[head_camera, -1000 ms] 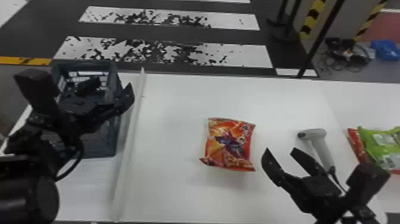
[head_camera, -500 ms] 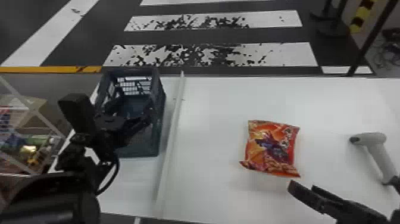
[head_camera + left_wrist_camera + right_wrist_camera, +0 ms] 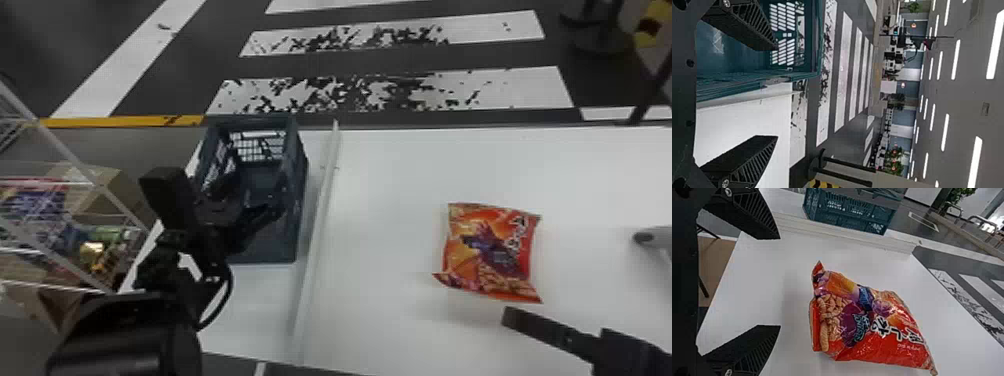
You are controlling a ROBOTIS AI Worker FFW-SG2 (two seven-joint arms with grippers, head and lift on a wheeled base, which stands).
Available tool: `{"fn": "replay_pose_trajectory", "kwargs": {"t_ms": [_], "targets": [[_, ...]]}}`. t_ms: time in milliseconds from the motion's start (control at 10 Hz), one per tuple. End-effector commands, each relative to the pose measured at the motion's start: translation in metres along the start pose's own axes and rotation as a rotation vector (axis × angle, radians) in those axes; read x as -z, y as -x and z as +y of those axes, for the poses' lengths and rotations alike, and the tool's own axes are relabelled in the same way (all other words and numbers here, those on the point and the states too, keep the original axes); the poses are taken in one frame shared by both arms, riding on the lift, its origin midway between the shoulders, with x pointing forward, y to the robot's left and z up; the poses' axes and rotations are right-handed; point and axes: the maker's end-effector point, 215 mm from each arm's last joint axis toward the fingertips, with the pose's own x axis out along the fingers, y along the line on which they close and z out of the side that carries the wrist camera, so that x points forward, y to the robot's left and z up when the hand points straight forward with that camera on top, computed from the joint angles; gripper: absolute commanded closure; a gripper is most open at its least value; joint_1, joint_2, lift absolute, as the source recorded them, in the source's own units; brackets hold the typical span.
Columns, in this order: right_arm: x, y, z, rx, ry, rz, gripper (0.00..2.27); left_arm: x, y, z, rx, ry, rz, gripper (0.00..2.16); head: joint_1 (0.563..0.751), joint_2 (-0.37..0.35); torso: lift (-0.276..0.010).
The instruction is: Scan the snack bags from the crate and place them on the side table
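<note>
In the head view, my left gripper (image 3: 245, 210) is over the near part of the dark crate (image 3: 272, 240). The left wrist view has the left gripper (image 3: 775, 94) open, one finger over the teal crate (image 3: 730, 51) and the other over white table. An orange-red snack bag (image 3: 490, 252) lies flat on the table. Just on its near side, my right gripper (image 3: 510, 317) is partly in the head view. In the right wrist view, the right gripper (image 3: 779, 282) is open with the snack bag (image 3: 867, 325) ahead of its fingers, not between them.
A raised white strip (image 3: 317, 225) runs between the crate and the snack bag. The grey scanner (image 3: 650, 236) sits at the right edge of the head view. Beyond the table's left side stands a wire rack (image 3: 70, 145) with boxes and packets.
The head view has swung left, bringing the wire rack in and leaving the bags on the right out. My right gripper now stands closer to the near edge of the orange-red bag.
</note>
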Motion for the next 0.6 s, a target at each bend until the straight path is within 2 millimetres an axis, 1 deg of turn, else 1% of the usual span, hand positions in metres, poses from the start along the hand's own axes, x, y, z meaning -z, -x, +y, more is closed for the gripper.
{"fn": "replay_pose_trajectory", "kwargs": {"t_ms": [0,300,500], "targets": [[-0.01,-0.01,-0.009,0.005,-0.021,0.016,0.06,0.001,0.0,0.0,-0.001,0.003,0.002,0.08,0.695,0.214,-0.094],[-0.03,-0.027,-0.019,0.023,-0.032,0.033,0.06,0.003,0.0,0.001,-0.002,0.004,0.008,0.08,0.695,0.203,-0.094],[-0.031,-0.035,-0.028,0.05,-0.036,0.049,0.06,0.003,0.001,0.002,-0.004,0.003,0.008,0.08,0.695,0.199,-0.094]]}}
